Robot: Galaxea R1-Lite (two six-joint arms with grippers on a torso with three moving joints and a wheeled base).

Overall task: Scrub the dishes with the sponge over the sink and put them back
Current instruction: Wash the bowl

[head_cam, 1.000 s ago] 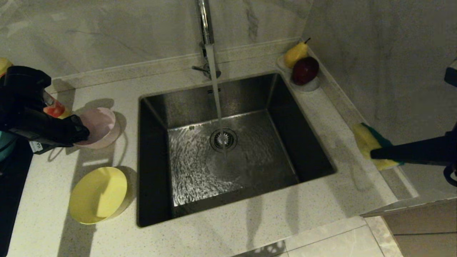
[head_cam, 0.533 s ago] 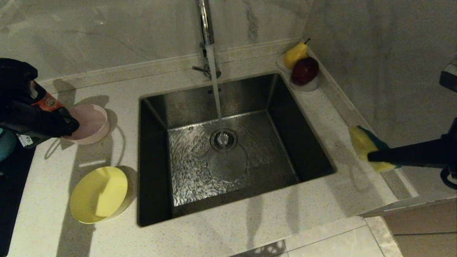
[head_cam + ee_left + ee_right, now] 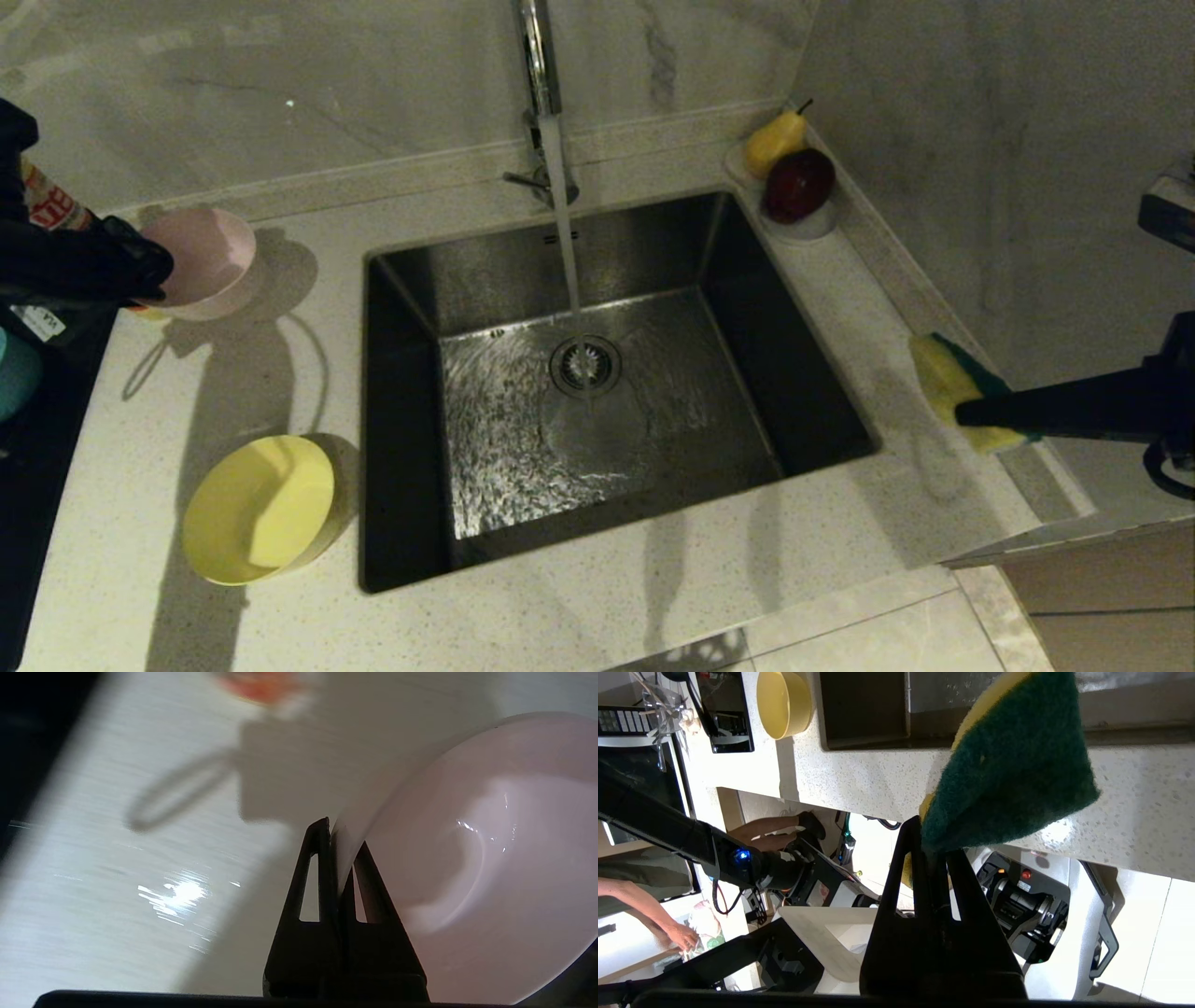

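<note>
My left gripper is shut on the rim of the pale pink bowl, holding it tilted above the counter at the far left; in the left wrist view the fingers pinch the bowl's wall. A yellow bowl sits on the counter left of the sink, into which the tap runs water. My right gripper is shut on the yellow and green sponge above the counter right of the sink; the right wrist view shows the sponge's green face. A sliver of light blue bowl shows at the left edge.
A white saucer with a pear and a dark red apple stands at the sink's back right corner. A black surface borders the counter on the left. A wall rises close on the right.
My left gripper has lifted the pink bowl off the counter and carried it up and toward the back left. The right gripper with the sponge has barely moved.
</note>
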